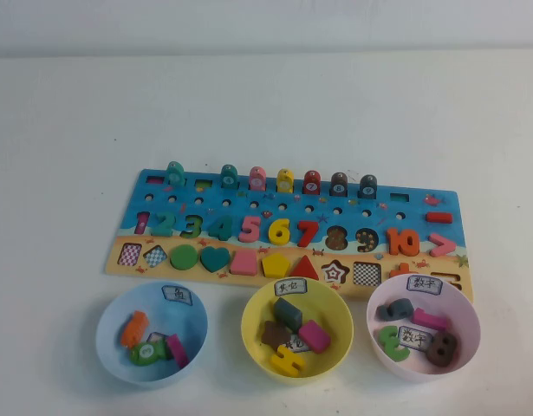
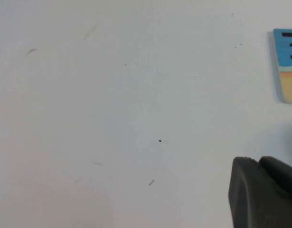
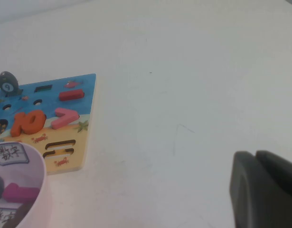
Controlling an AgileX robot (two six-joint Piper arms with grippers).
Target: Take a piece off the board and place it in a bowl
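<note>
The teal "2" piece (image 1: 165,224) lies in its slot on the board (image 1: 413,212), second from the left in the number row, left of the green "3". The pale pink bowl (image 1: 467,314) stands in front of the board's right end, with a white label (image 1: 424,283) on its rim and several pieces inside. Neither arm shows in the high view. My left gripper (image 2: 258,161) is shut and empty over bare table, left of the board's end (image 2: 286,66). My right gripper (image 3: 255,154) is shut and empty, right of the board (image 3: 86,118) and the pink bowl (image 3: 39,166).
A light blue bowl (image 1: 101,334) and a yellow bowl (image 1: 246,325), each holding several pieces, stand in front of the board to the left of the pink bowl. Ringed pegs (image 1: 285,180) stand along the board's far edge. White table lies all round.
</note>
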